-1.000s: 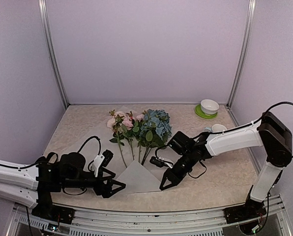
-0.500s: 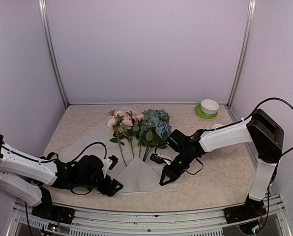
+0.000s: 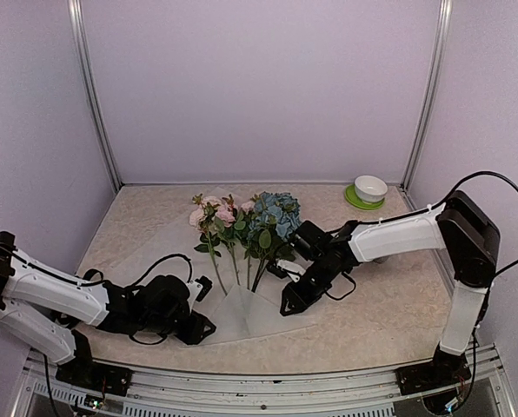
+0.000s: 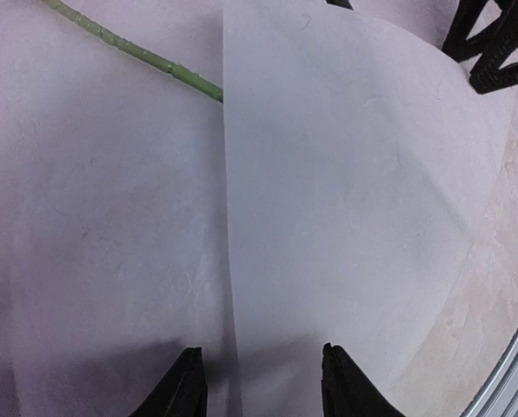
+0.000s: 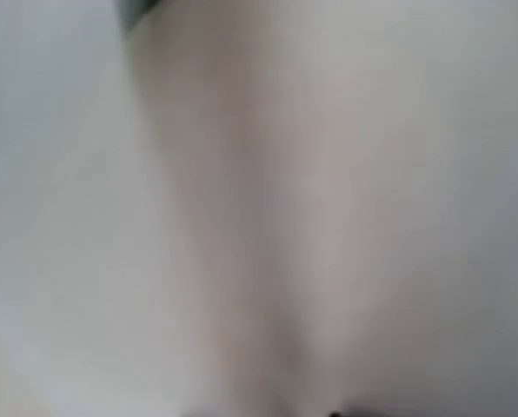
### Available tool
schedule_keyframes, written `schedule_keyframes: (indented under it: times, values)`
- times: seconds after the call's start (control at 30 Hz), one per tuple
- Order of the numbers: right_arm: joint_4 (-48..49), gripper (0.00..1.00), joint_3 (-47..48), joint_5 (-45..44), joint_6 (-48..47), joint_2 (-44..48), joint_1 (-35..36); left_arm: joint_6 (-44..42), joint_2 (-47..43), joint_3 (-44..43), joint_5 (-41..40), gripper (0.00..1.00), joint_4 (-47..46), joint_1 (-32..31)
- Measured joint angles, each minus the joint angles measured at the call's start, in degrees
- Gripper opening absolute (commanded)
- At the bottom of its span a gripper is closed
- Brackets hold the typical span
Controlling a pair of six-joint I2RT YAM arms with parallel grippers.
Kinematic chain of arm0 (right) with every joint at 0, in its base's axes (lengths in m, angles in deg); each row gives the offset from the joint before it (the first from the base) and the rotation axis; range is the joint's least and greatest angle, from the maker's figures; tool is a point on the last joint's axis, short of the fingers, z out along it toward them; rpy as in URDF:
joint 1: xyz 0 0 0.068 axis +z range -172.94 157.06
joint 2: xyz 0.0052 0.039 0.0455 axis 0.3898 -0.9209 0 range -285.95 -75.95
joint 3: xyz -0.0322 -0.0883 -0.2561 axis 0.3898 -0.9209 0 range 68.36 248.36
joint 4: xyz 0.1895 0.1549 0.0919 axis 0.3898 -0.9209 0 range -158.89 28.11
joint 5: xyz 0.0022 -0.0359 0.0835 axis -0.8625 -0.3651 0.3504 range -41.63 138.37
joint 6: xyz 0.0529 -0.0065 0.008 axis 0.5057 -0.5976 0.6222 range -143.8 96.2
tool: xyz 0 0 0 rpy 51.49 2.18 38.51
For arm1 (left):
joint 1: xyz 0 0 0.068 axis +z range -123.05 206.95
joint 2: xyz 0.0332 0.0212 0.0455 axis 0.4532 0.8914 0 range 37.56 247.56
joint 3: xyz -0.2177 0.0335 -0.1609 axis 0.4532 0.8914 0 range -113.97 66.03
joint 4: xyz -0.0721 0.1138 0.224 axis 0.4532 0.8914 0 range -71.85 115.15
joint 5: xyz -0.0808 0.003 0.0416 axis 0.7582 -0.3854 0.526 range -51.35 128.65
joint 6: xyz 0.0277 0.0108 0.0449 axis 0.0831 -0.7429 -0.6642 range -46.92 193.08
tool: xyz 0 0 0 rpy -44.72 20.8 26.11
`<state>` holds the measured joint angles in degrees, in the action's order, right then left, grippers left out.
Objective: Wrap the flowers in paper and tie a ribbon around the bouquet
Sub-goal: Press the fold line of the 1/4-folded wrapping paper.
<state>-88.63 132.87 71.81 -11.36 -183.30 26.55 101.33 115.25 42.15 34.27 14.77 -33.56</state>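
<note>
At left gripper (image 4: 261,365): spread, straddling straight folded edge of thin, frosted white paper (image 4: 355,174). Ahead and left: 1 slim green stem of the flowers (image 4: 137,54), tucked under that flap. At right gripper (image 3: 288,304): low on paper; spread or pinching, cannot tell.

Top cam high-rear; L wrist close, shares paper (image 4: 355,217).

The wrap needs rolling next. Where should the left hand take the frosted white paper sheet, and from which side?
Probably the frosted white paper's folded flap, at its straight free edge, coming low from the left: the edge lies flat, crossing the thin green stem.
</note>
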Motion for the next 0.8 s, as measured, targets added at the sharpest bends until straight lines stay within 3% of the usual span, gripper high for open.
schedule_keyframes:
  times: [0.13,0.23,0.3,0.4,0.6,0.8]
  values:
    - [-6.4,0.37,4.5,-12.4,0.7,1.3,1.8,1.8,2.1,-1.5,-2.3,0.44,0.0,-2.1]
    - [-8.2,0.23,6.8,-17.2,0.7,3.6,5.8,3.1,4.2,-3.1,-3.3,0.43,-0.3,-3.0]
    - [-6.6,0.12,6.7,-15.0,0.8,5.2,8.0,3.7,4.8,-3.5,-3.9,0.43,-0.5,-3.4]
    - [-0.5,0.05,3.8,-7.6,2.7,6.3,9.9,4.7,5.0,-3.7,-4.7,0.43,-0.3,-3.7]
    - [10.3,0.01,-4.1,2.9,7.1,2.9,7.7,6.3,4.3,-3.8,-5.2,0.43,1.2,-3.9]
    - [14.0,0.0,-7.7,5.2,8.7,0.9,7.0,7.5,1.7,-4.6,-7.1,0.43,7.5,-4.9]
